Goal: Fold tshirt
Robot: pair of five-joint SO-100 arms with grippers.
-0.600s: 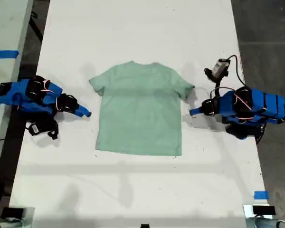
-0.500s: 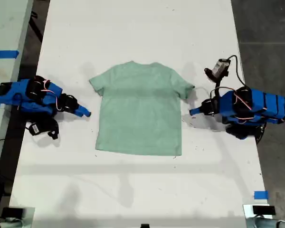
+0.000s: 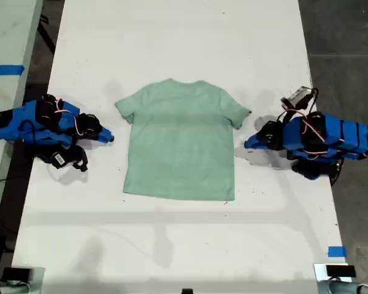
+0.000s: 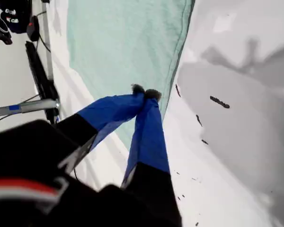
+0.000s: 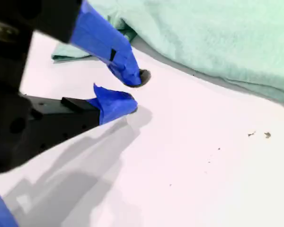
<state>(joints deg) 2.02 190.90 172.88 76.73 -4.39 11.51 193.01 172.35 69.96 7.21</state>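
Observation:
The pale mint-green tshirt (image 3: 181,141) lies flat and spread out in the middle of the white table (image 3: 172,245), sleeves out, collar toward the far edge. My first gripper (image 3: 250,144) is at the exterior view's right, just off the shirt's side edge below the sleeve. Its blue fingertips are pressed together and shut on nothing (image 4: 146,93), and they overlap the tshirt (image 4: 123,47) edge. My second gripper (image 3: 108,136) is at the exterior view's left, short of the other sleeve. It is slightly open with bare table in its small gap (image 5: 132,91), close to the tshirt (image 5: 217,33) sleeve.
A blue tape mark (image 3: 336,251) sits near the table's near corner at the exterior view's right. A second pale table with blue tape (image 3: 6,69) stands beyond a dark gap at the exterior view's left. Dark floor (image 3: 349,37) borders the exterior view's right.
Both wrists have rolled, swinging their cameras around. The second gripper has shifted slightly toward the table's far edge. The shirt has not moved.

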